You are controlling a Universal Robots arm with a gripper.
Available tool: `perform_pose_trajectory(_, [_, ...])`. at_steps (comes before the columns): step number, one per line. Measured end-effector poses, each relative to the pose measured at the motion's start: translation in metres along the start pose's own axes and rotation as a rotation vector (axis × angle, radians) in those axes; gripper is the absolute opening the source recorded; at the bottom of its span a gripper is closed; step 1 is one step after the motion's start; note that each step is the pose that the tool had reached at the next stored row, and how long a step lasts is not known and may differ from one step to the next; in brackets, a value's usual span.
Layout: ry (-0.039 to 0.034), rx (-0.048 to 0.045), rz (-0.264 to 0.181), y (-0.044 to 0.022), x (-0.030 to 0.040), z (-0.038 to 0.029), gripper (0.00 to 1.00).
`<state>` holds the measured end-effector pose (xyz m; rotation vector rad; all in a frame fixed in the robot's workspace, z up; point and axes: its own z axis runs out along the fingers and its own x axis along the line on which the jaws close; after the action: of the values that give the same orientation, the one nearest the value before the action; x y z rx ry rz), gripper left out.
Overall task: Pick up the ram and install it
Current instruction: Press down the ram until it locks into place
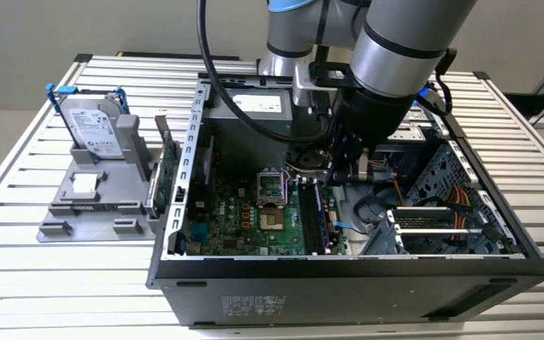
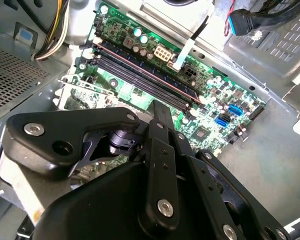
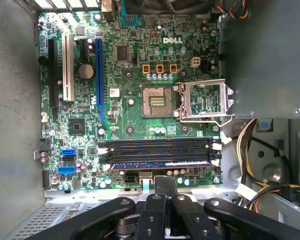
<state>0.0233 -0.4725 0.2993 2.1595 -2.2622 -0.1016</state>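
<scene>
Arm (image 1: 385, 64) hides the case's (image 1: 348, 283) rear interior

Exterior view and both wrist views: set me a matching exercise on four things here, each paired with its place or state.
Things:
1. hard drive
2. ram
3. processor socket
4. gripper

Places or states:
A. seated in a black slot on the motherboard
B. fingers together, holding nothing, beside the slots
C. upright in the grey stand, outside the case
D. silver frame near the board's middle

Pairs: 1-C, 2-A, 3-D, 4-B
</scene>
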Motion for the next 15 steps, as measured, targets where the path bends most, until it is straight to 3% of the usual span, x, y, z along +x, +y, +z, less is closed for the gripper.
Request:
perform_pose_trajectory(9, [0.0, -0.0001, 0.0, 0.0004, -0.0003, -0.0069, 0.0])
perform_pose_trajectory(15, [0.0, -0.0001, 0.0, 0.0004, -0.0003, -0.0077, 0.0])
